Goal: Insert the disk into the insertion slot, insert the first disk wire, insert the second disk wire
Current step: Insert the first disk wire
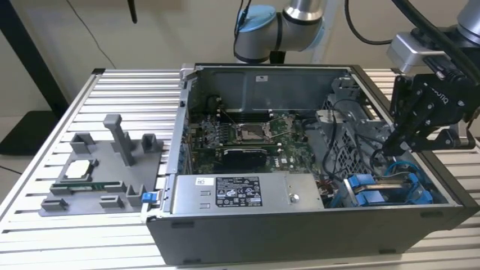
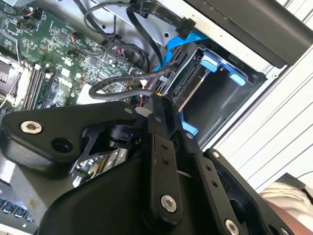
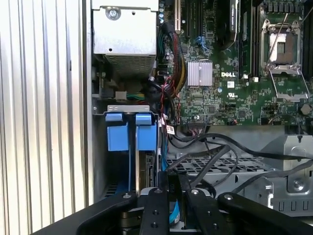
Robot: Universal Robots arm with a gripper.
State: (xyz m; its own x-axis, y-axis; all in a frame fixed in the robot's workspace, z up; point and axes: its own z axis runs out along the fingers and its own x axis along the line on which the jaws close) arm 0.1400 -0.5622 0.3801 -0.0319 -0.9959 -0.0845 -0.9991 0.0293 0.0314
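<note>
Hovering over the insertion slot (image 2: 220, 112) at the exterior view's right, gripper (image 1: 392, 151) shows fingers pressed together; disk (image 3: 143, 169) looks seated, disk wires (image 2: 187, 24) seemingly not yet plugged

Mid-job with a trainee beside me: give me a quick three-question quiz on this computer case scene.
1. True or false: the gripper reaches down into the open computer case.
2. Which colour is the carrier frame on the disk? A red, B blue, C yellow.
3. Fill in: the disk stands in the ____.
Key: 1 true; 2 B; 3 insertion slot.
</note>
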